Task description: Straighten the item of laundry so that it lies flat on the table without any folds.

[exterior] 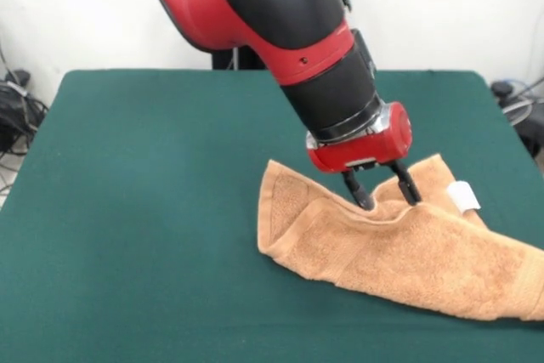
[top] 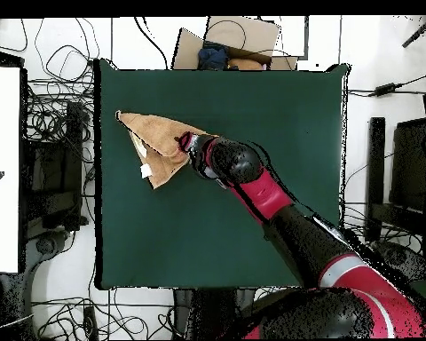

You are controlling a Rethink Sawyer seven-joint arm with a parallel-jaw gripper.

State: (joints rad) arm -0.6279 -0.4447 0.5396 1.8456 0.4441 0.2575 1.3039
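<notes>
Here, front view: light orange-tan terry towel (exterior: 399, 248) lies folded & bunched on dark green cloth-topped surface (exterior: 153, 210), white tag (exterior: 464, 195) at its far edge. Red/black arm's tool (exterior: 383, 192) is open at a sagging dip in towel's fold.
Overhead: towel (top: 154, 140) looks triangular, near surface's (top: 252, 107) edge; tool (top: 186, 142) at its rim.
</notes>
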